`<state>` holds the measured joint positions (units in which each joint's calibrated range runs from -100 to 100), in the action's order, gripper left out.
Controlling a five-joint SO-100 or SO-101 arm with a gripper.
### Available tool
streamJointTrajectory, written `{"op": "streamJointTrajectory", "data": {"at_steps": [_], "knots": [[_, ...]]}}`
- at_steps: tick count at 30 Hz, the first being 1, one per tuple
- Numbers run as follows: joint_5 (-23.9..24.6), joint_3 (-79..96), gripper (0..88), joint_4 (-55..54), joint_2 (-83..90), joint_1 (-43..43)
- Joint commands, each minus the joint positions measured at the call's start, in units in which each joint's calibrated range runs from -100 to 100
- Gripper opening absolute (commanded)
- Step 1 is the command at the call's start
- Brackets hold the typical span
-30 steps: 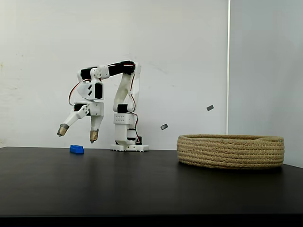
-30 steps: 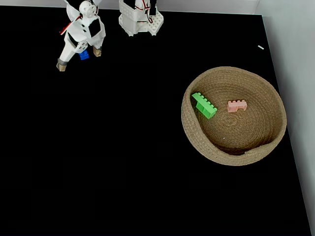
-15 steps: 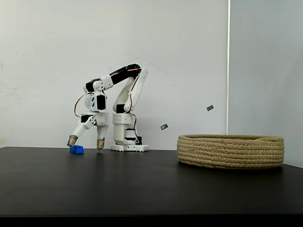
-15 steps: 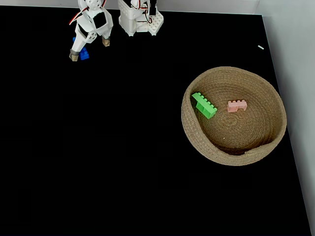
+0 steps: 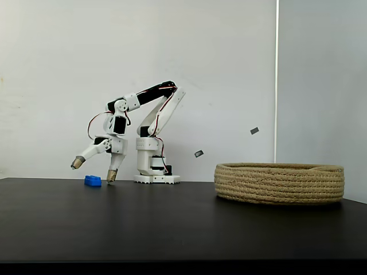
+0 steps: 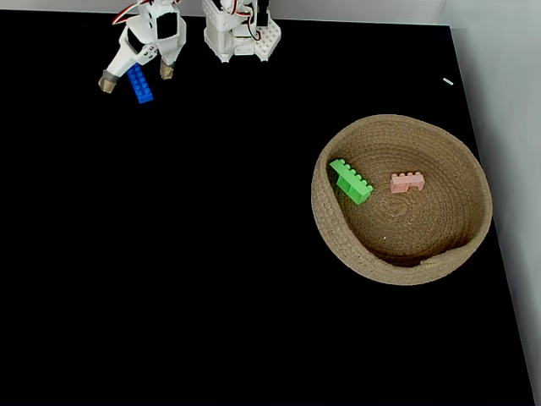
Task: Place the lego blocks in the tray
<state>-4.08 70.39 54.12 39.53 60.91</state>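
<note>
Jaws spread wide straddle the blue brick (image 6: pixel 139 84) on the black table (image 6: pixel 211 254), its far end partly hidden.

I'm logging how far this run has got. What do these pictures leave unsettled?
- Side fixed view: the tray wall hides its contents.
- Top fixed view: the arm's upper part is cut off by the top edge.
- Whether the open gripper touches the blue brick: too small to tell.

Gripper (image 5: pixel 93 169): jaws spread wide, raised off table. Blue brick (image 5: pixel 93 181): directly below, between fingertips. Rope basket (image 5: pixel 279 183): well apart, rightward.
</note>
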Motion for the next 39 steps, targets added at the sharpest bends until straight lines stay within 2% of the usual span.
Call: {"op": "streamJointTrajectory", "data": {"at_steps": [1, 6, 8, 16, 21, 23, 32, 39], "knots": [[-1.66, 1.79, 26.9, -3.18, 2.44, 0.92], [-2.1, 2.06, 19.7, -3.6, 2.61, 1.25], [-1.47, 2.06, 5.9, -3.6, 2.52, 1.99], [-2.59, 3.43, 0.1, -4.35, 5.19, -0.4], [-3.52, 6.99, 0.0, -16.26, 11.55, -8.89], [-2.34, 4.98, 0.0, -18.76, 12.84, -11.94], [8.01, -20.46, 0.0, -13.18, 9.49, -30.66], [12.8, -32.59, 0.0, -13.1, -0.92, -46.32]]}}
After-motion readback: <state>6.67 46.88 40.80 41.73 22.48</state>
